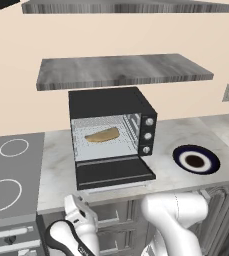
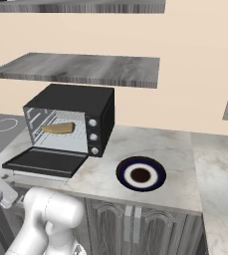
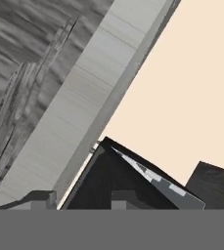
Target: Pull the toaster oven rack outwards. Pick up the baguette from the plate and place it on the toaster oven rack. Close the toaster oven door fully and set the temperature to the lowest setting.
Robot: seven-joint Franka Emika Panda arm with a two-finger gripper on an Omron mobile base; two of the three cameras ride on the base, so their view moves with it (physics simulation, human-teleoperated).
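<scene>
White arm folded low, fingers below open toaster oven door

The end effector sat low below the worktop edge, its jaw gap untellable. Above it, the toaster oven door was cut off at the hand view's bottom.

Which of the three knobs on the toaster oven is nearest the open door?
The bottom knob of the column: it sits just above the lowered toaster oven door, while the middle and top knobs stand higher up the panel.
</scene>
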